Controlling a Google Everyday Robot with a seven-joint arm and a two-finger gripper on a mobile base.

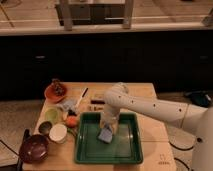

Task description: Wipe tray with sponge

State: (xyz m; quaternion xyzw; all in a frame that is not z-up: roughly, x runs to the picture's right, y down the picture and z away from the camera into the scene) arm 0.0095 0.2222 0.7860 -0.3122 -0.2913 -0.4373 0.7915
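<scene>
The dark green tray [125,150] lies at the front of the wooden table, right of the bowls. The light blue-grey sponge [105,135] rests on the tray floor in its left-middle part. My gripper [107,126] hangs from the white arm that reaches in from the right, pointing down right over the sponge and touching its top. The arm does not hide the fingertips.
Left of the tray stand a dark brown bowl [33,148], a white cup [58,133], a green bowl [52,115], an orange fruit [72,121] and a crumpled wrapper [67,104]. An orange bowl [55,92] sits at the back left. A dark counter runs behind the table.
</scene>
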